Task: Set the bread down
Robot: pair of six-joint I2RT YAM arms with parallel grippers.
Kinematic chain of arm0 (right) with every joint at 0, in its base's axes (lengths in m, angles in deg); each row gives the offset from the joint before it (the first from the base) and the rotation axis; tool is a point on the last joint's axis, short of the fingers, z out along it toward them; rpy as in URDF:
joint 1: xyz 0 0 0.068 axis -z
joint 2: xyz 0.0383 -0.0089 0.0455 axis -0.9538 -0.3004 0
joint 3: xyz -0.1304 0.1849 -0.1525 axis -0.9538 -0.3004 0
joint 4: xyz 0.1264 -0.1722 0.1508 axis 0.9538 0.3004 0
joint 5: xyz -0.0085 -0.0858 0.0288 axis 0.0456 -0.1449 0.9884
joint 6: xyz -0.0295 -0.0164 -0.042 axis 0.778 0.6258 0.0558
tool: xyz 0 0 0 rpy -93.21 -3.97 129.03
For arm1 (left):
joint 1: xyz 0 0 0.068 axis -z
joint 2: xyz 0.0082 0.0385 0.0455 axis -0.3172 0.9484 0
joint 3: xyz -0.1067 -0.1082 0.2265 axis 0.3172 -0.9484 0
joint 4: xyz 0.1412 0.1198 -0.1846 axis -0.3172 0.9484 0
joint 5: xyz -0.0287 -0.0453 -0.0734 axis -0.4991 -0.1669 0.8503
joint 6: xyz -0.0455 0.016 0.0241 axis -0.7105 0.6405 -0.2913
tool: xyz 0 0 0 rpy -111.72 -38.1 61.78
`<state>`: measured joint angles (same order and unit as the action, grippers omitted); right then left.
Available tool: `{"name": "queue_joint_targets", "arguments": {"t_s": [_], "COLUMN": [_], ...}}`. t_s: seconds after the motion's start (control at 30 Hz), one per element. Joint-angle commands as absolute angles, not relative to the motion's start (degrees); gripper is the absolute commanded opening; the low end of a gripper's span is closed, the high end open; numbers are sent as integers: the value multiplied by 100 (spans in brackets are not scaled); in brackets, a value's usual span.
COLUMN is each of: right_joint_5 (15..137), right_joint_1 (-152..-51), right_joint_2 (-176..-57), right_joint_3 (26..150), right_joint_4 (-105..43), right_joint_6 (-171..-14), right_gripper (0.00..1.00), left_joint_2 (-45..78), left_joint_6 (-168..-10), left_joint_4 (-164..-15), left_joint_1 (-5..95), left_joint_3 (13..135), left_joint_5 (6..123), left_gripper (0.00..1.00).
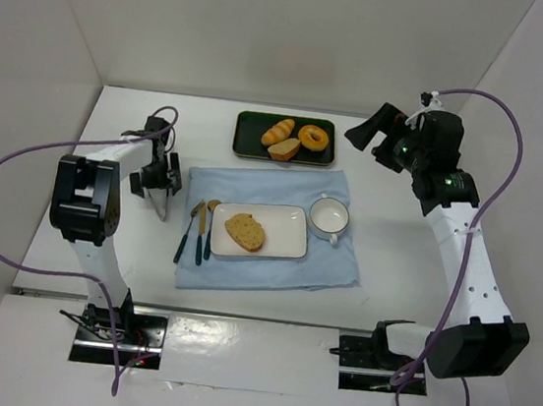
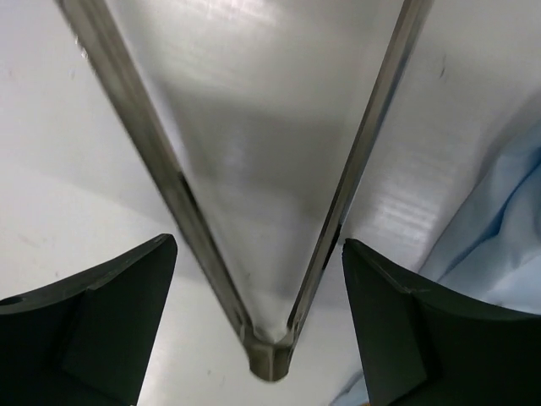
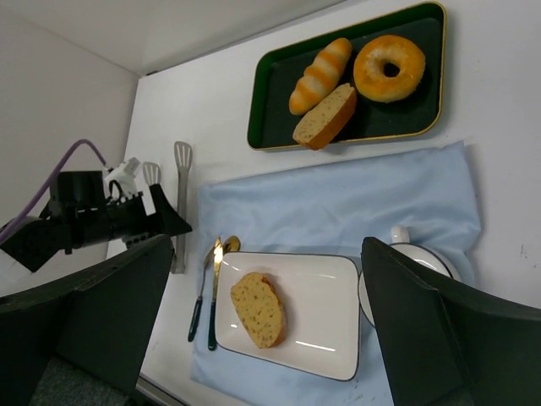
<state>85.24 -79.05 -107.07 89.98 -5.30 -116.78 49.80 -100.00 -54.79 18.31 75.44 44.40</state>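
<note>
The bread, a golden-brown slice with a darker crust, lies flat on the left half of a white rectangular plate; the right wrist view shows the bread and the plate too. My right gripper is open and empty, held high at the back right, far from the bread; it also shows in its own view. My left gripper is open, low over the table left of the cloth. Its fingers straddle metal tongs without touching them.
A green tray at the back holds a ridged roll, a donut and a cut loaf piece. A blue cloth lies under the plate, a white cup and cutlery. White walls enclose the table.
</note>
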Motion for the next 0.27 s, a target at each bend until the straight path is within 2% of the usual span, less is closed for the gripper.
{"name": "queue_joint_targets", "arguments": {"t_s": [0.0, 0.23], "right_joint_5": [8312, 8163], "right_joint_1": [-7867, -7999], "right_joint_2": [-10743, -11034], "right_joint_3": [9055, 9275], "right_joint_4": [-340, -49], "right_joint_6": [-11537, -11651], "right_gripper": [100, 100], "left_joint_2": [4374, 2355], "left_joint_6": [-10101, -10302], "left_joint_4": [-4923, -4975], "left_joint_1": [1849, 2087], "left_joint_3": [7463, 7955], "left_joint_5": [4295, 4689], "left_gripper": [93, 93]}}
